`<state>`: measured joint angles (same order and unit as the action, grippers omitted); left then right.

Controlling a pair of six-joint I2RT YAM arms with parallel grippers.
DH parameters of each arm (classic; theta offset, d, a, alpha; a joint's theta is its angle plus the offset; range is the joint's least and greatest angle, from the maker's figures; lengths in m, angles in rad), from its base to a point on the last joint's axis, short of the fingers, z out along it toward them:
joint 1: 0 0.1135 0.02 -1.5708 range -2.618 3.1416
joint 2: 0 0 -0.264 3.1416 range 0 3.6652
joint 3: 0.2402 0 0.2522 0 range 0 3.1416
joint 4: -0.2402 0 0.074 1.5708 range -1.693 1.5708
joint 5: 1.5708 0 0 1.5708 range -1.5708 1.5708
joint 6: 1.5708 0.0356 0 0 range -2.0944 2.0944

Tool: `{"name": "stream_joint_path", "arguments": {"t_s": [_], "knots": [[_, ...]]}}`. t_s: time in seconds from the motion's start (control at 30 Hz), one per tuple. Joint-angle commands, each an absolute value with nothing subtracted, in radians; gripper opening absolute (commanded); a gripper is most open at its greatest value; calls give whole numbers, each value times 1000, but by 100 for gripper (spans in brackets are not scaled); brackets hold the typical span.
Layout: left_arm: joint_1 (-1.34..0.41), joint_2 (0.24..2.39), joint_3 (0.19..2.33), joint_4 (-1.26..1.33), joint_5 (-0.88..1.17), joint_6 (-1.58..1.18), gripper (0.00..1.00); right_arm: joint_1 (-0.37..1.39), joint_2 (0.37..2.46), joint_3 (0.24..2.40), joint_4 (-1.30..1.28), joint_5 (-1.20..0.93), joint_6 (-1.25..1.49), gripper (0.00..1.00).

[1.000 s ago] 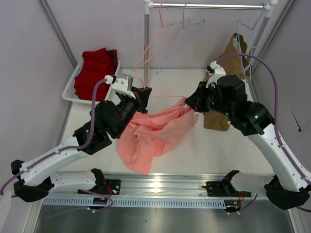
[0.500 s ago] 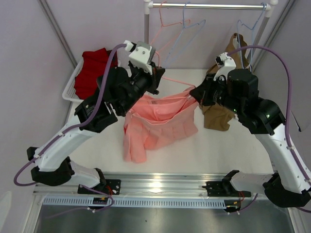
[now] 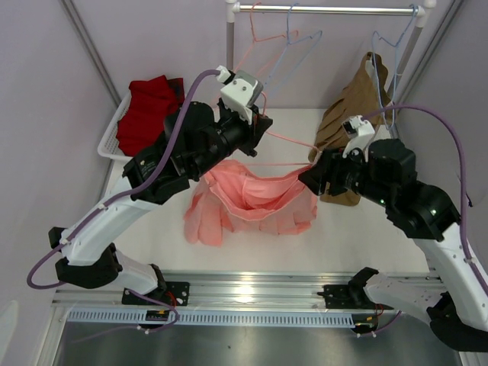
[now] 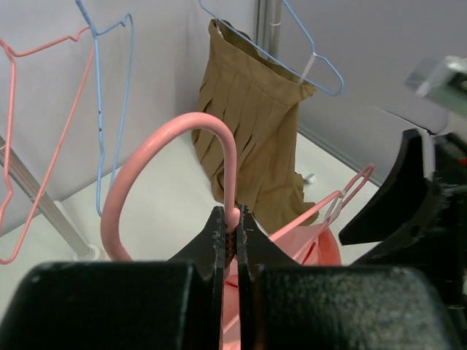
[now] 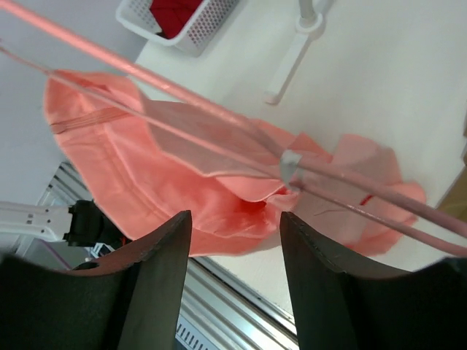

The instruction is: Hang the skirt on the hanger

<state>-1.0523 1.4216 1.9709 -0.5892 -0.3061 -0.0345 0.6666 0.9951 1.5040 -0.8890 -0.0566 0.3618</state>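
Shows the skirt (image 3: 255,200) at centre of the overhead view, slung from the hanger (image 3: 293,141), hem sagging onto the bench (image 3: 366,236). Grips the hanger's hook neck in the clenched left pincer (image 4: 232,230), upper centre. Leaves the right pincer (image 5: 235,226) parted, grasping nothing, just beside the hanger's right end. Probably past mounting; next calls for raising the hook to the rail (image 3: 328,9) at top without shedding cloth.

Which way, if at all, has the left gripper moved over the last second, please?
Yes: the left gripper moved away and rightward, crossing past the rack post.
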Motion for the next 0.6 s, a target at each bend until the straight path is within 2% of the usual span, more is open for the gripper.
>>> {"name": "stream_joint_path", "arguments": {"t_s": [0.0, 0.17, 0.4, 0.57], "knots": [[-1039, 1399, 2014, -509, -243, -49, 0, 673, 914, 1571, -838, -133, 301, 59], [-1029, 1407, 1984, -518, -180, -64, 0, 675, 870, 1604, -710, -239, 200, 66], [-1020, 1434, 2026, -581, -49, -75, 0, 673, 977, 1651, -620, -279, -26, 71], [-1014, 1448, 2029, -583, 29, -86, 0, 672, 1089, 1715, -664, -373, -110, 73]]}}
